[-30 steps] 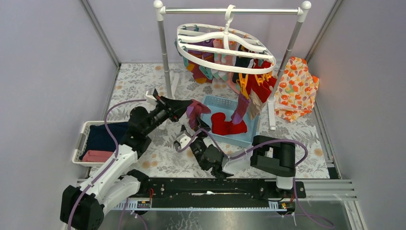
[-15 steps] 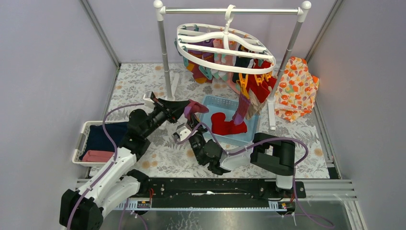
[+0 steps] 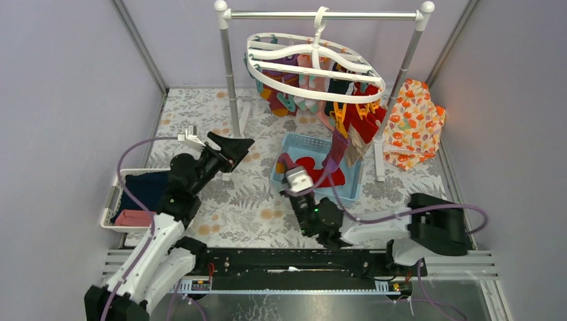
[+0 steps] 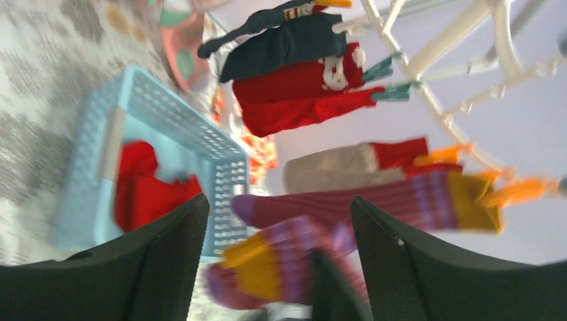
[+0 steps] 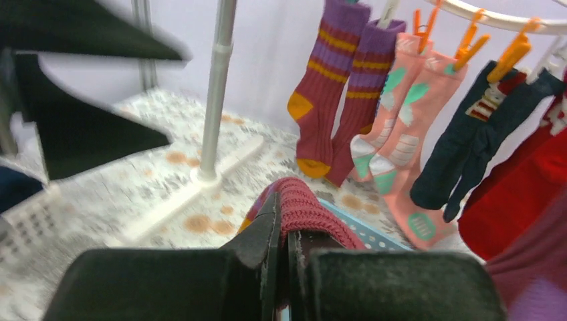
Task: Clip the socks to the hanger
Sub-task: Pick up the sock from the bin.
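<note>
My right gripper [image 5: 284, 224] is shut on a maroon ribbed sock [image 5: 304, 204] with purple and yellow bands. In the top view it [image 3: 289, 167] holds that sock [image 3: 285, 159] at the left edge of the blue basket [image 3: 348, 190]. My left gripper [image 3: 233, 146] is open and empty, to the left of the sock. Through its wide jaws the left wrist view shows the sock [image 4: 281, 264], blurred. The white hanger [image 3: 314, 93] hangs on the rack with maroon [image 5: 331, 80], pink [image 5: 394, 134], navy [image 5: 478, 140] and red socks [image 4: 294, 87] clipped to it. Red socks [image 3: 314, 172] lie in the basket.
The grey-poled rack [image 3: 229, 73] stands on white feet behind the basket. A white bin [image 3: 112, 200] with navy and pink cloth sits at the left. An orange floral cloth [image 3: 414, 124] lies at the back right. Grey walls close in both sides.
The left gripper opened, let go of the maroon sock and drew back left. The right gripper shut on the sock and carried it right, to the basket's edge.
</note>
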